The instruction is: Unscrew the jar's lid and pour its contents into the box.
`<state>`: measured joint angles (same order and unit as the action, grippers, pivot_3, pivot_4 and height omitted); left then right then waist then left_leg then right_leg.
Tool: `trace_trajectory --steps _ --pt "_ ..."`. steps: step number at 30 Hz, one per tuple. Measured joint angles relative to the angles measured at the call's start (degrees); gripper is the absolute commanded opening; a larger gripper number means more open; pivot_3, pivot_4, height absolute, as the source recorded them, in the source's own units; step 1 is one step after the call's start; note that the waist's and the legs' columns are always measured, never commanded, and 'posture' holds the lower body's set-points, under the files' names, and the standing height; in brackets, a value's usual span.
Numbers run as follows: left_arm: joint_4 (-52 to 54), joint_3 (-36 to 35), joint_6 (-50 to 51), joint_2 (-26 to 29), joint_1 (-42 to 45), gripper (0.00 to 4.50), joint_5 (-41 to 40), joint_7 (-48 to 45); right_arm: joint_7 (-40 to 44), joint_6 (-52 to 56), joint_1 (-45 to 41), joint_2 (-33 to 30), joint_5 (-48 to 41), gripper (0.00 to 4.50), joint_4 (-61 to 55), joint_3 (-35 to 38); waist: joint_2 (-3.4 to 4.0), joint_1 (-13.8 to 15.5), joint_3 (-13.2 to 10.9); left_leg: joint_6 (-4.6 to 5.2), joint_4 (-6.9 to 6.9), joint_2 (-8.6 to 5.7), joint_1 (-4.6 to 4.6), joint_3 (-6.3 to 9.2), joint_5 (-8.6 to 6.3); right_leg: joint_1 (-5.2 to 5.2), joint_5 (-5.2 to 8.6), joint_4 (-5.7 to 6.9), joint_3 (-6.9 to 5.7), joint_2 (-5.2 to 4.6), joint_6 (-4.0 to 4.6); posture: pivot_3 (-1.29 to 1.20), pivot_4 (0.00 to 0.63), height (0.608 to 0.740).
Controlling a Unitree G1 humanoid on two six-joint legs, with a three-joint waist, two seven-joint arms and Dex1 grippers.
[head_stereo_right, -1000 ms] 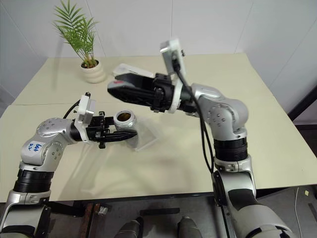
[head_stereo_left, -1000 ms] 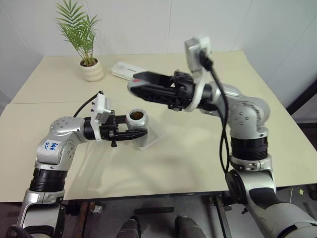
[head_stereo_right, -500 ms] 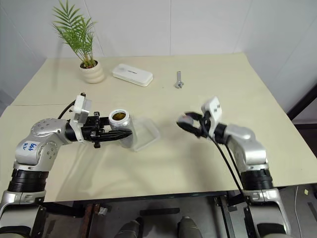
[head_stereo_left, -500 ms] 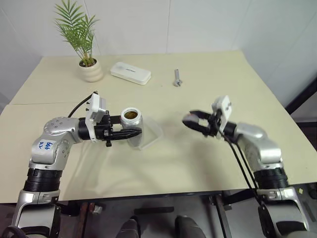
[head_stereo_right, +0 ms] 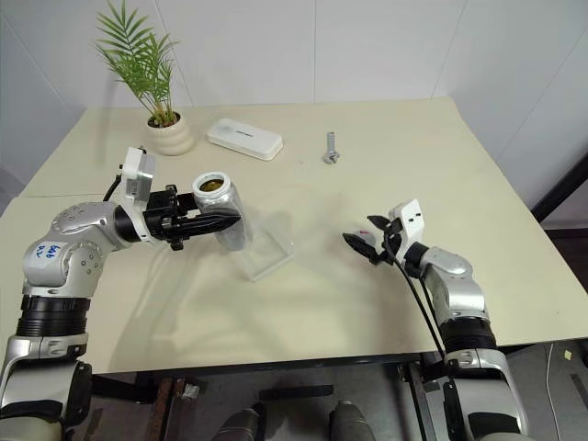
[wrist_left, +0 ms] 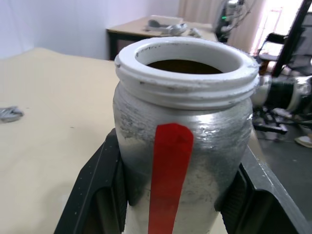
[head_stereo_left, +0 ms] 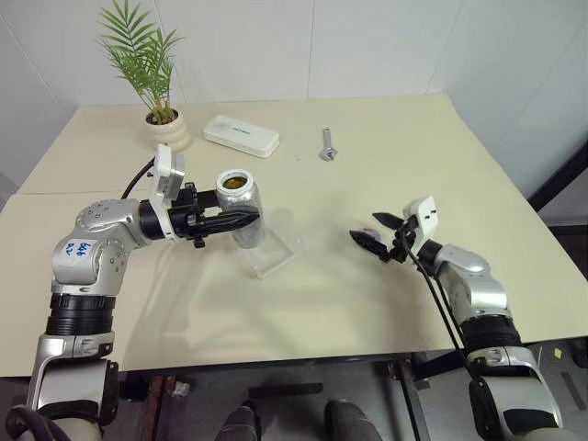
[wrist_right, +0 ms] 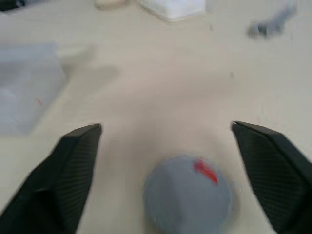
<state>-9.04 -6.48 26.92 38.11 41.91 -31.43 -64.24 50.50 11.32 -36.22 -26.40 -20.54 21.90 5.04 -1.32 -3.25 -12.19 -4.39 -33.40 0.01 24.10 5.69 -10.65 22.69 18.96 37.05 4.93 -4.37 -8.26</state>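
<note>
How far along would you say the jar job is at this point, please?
Done: the lid is off and lies on the table between the open fingers of the right gripper. In hand: the left gripper grips the open jar, upright beside the box, brown contents still inside. Left: tip the jar over the box and pour.

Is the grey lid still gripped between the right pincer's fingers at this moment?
No, the lid lies on the table between the spread fingers of the right pincer, touching neither.
</note>
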Motion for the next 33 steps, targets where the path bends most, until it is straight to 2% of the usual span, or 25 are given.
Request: trace_trajectory --steps 6,10,14,19,22,27,29,31,33 --pt "-9.51 2.97 -6.02 2.07 5.49 1.94 9.28 2.62 2.37 16.41 2.36 -8.13 -4.61 4.48 -24.51 -2.49 0.0 0.17 0.0 0.0 -0.04 -0.02 0.02 0.02 0.0 -0.02 0.0 -0.05 -0.01 0.0 -0.02 0.0 0.15 0.74" --pt "-16.45 5.65 -12.38 3.1 9.57 1.94 15.73 2.86 2.32 25.23 2.53 -10.62 -7.68 4.48 -36.01 -5.19 0.0 0.17 0.0 0.0 -0.03 -0.01 0.04 0.02 0.0 -0.01 0.0 -0.08 -0.02 0.01 -0.02 0.0 0.15 0.74" --pt "-21.18 7.17 -18.38 3.58 11.87 1.94 19.65 1.93 2.27 26.53 2.98 -12.14 -6.96 4.48 -40.03 -7.92 -0.01 0.3 0.0 0.02 -0.03 -0.03 0.08 0.01 -0.01 -0.02 0.0 -0.15 -0.01 0.0 -0.02 0.0 0.15 0.74" --pt "-20.55 9.18 -26.34 3.11 11.71 1.94 25.12 4.42 0.0 26.35 4.13 -12.14 -5.88 4.48 -39.53 -7.18 -0.02 0.52 -0.01 0.03 -0.01 -0.03 0.1 0.02 -0.02 -0.01 0.0 -0.15 -0.01 -0.01 -0.03 0.0 0.15 0.74" --pt "-20.52 11.0 -36.72 2.97 11.67 1.94 32.49 12.24 -1.38 26.14 4.26 -12.14 -5.73 4.48 -39.48 -6.23 -0.02 0.58 -0.01 0.02 -0.04 -0.03 0.09 0.02 -0.02 -0.01 0.0 -0.13 0.0 -0.01 -0.04 0.0 0.15 0.74" --pt "-20.75 15.29 -57.19 4.7 11.71 1.94 52.55 34.04 -3.36 25.06 6.67 -11.49 -4.66 4.48 -39.49 -6.2 -0.02 0.92 -0.01 0.03 -0.07 -0.04 0.09 0.0 -0.02 -0.01 -0.02 -0.13 0.02 -0.01 -0.07 0.0 0.15 0.74" --pt "-20.62 18.13 -62.71 6.13 11.89 1.94 62.69 44.59 -4.19 25.01 6.68 -10.54 -4.72 4.48 -39.5 -6.19 -0.02 1.01 -0.01 0.03 -0.09 -0.05 0.08 0.0 -0.02 -0.01 -0.03 -0.1 0.03 -0.01 -0.08 0.0 0.15 0.74" --pt "-19.17 24.99 -65.9 10.03 12.88 1.94 79.41 59.91 -4.89 25.0 6.67 -9.34 -4.98 4.48 -39.55 -6.02 -0.06 1.1 -0.03 0.03 -0.14 -0.05 0.09 0.0 -0.02 -0.01 -0.04 -0.07 0.03 0.0 -0.12 0.0 0.15 0.74" --pt "-18.12 29.45 -66.96 12.47 14.07 1.94 91.2 71.99 -5.25 25.03 6.67 -8.62 -5.54 4.48 -39.59 -5.96 -0.06 1.28 -0.03 0.03 -0.14 -0.09 0.09 -0.03 -0.02 -0.02 -0.06 -0.07 0.07 -0.02 -0.17 0.0 0.15 0.74"
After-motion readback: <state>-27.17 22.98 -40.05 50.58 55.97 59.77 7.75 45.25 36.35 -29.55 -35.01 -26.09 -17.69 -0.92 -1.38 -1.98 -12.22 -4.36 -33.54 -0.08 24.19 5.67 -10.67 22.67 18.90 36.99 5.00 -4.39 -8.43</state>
